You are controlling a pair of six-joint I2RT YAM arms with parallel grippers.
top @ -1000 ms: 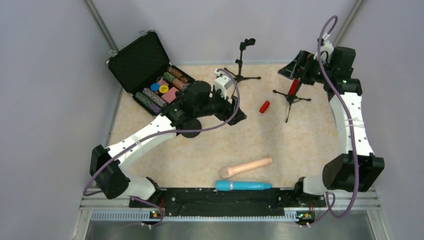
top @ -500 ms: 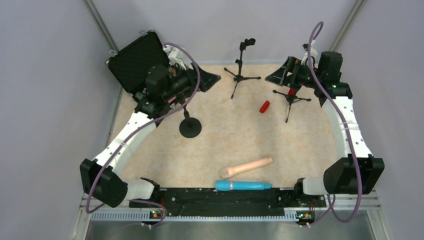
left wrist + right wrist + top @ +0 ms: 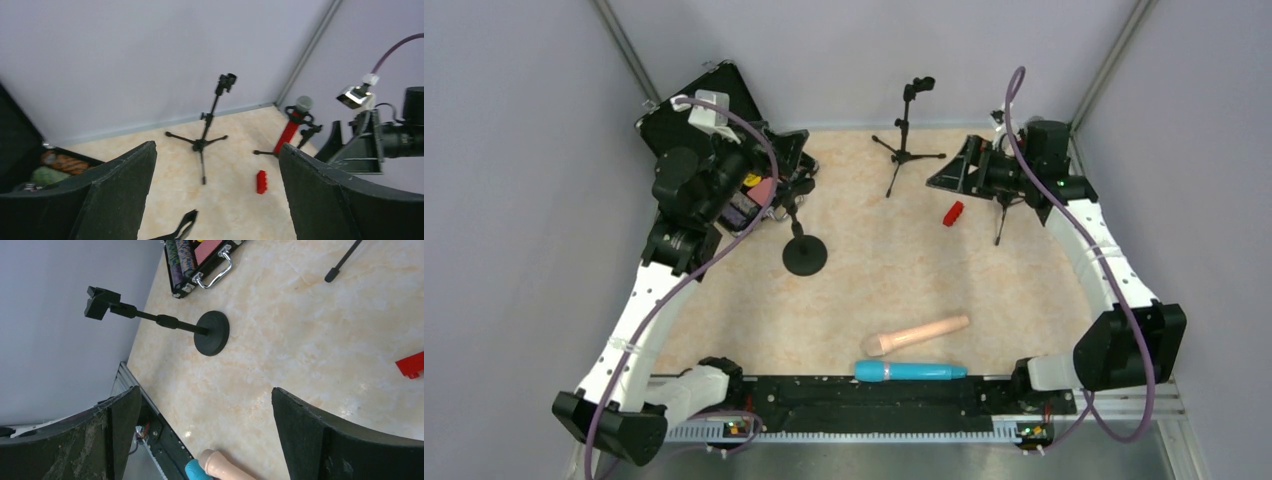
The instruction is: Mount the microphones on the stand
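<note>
Red microphone (image 3: pixel 291 129) (head up), beside right hand (image 3: pixel 948 166)

Table (image 3: pixel 1044 300) holds beige mic (image 3: pixel 919 334), cyan mic (image 3: pixel 911 371), red block (image 3: pixel 953 213), round-base stand (image 3: pixel 805 256).

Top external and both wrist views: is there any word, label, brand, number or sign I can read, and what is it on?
No text is legible in any view.
On the chips in the case: coloured edge patterns only; any print is too small to read.
On the beige microphone, blue microphone and red microphone: no marking visible.
On the red block: no marking visible.
</note>
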